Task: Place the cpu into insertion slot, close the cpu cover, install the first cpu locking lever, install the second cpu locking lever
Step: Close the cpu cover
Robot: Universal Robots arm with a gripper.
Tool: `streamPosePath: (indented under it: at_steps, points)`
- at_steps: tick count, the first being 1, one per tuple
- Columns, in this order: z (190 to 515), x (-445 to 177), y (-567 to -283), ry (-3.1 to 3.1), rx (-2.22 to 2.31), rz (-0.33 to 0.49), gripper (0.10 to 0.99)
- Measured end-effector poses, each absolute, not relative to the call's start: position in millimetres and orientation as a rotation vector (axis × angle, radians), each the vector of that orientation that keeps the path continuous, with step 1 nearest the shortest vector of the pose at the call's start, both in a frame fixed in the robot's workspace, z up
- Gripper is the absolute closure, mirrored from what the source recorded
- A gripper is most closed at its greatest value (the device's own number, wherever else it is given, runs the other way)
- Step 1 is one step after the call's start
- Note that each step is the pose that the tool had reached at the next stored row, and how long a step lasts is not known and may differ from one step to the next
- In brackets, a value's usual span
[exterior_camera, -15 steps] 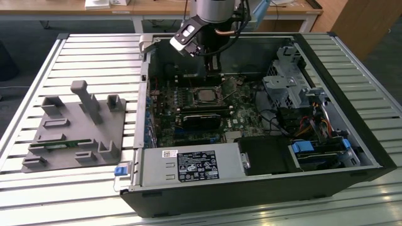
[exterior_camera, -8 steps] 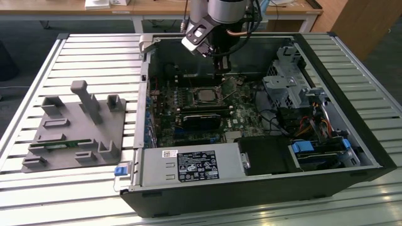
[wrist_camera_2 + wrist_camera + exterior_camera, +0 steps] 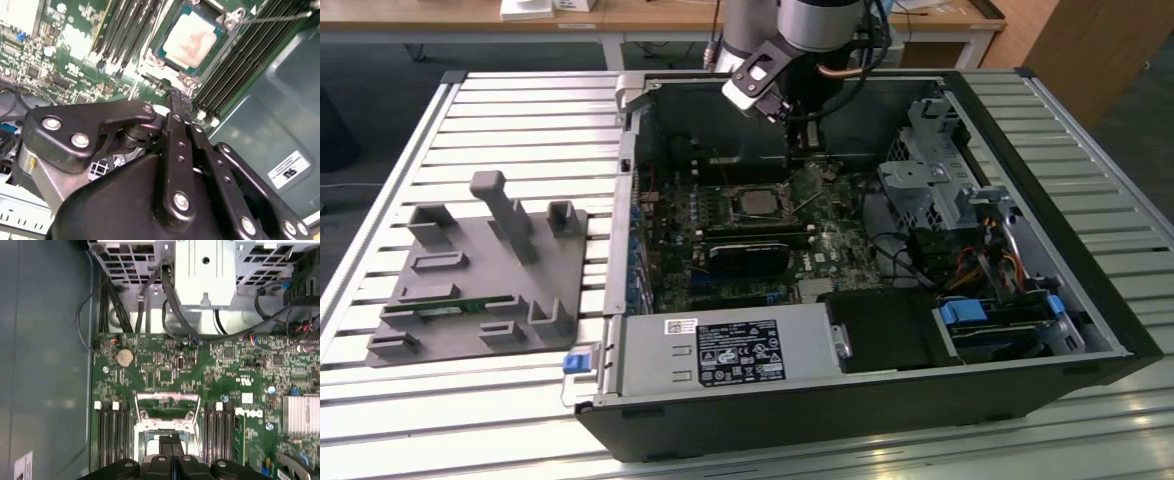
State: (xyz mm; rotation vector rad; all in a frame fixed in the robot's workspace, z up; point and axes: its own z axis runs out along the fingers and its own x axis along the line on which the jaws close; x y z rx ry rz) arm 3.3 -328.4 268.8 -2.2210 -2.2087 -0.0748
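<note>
The cpu (image 3: 192, 42) shows its dull silver top and lies flat in the insertion slot (image 3: 160, 50), in the middle of the green board (image 3: 758, 203). In the first wrist view the cpu cover (image 3: 165, 416) looks raised off the slot, with green board showing through its window. A thin wire lever (image 3: 270, 19) sticks out past the slot's corner. My gripper (image 3: 803, 150) hangs inside the case just behind the slot. Its black fingers (image 3: 177, 97) are pressed together at the slot's edge (image 3: 171, 440), with nothing seen between them.
Long black memory slots (image 3: 235, 65) flank the socket on both sides. A silver drive cage (image 3: 927, 170) with cables stands at the exterior view's right. The power supply (image 3: 720, 350) fills the case front. A grey fixture (image 3: 480, 270) sits on the slatted table at the left.
</note>
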Motion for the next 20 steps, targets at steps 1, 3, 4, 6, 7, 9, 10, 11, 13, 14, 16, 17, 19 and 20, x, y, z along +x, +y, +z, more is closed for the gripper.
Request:
streamPosePath:
  at_steps: [1, 3, 4, 6, 7, 9, 10, 11, 13, 14, 16, 17, 19, 20]
  points:
    - [268.6, 4.8, -328.4, -2.209, -2.221, -0.074, 0.973]
    - [268.2, 9.0, -328.4, -2.209, -2.221, -0.074, 0.973]
    - [267.9, 11.3, -328.4, -2.209, -2.221, -0.075, 0.973]
    - [267.2, 15.4, -328.2, -2.210, -2.220, -0.075, 0.973]
    - [266.8, 16.5, -328.2, -2.213, -2.217, -0.075, 0.973]
    - [265.7, 17.9, -328.2, -2.226, -2.204, -0.074, 0.973]
    - [265.3, 18.2, -328.2, -2.233, -2.197, -0.074, 0.973]
    - [264.9, 18.8, -328.2, -2.237, -2.193, -0.074, 0.973]
    - [264.3, 20.9, -328.2, -2.238, -2.192, -0.072, 0.973]
    - [264.1, 22.2, -328.2, -2.239, -2.193, -0.070, 0.973]
    - [263.7, 24.5, -328.2, -2.240, -2.194, -0.068, 0.973]
    - [263.6, 26.6, -328.1, -2.240, -2.195, -0.068, 0.973]
    - [263.2, 31.0, -327.6, -2.240, -2.194, -0.067, 0.973]
    - [262.9, 32.7, -327.3, -2.240, -2.194, -0.067, 0.973]
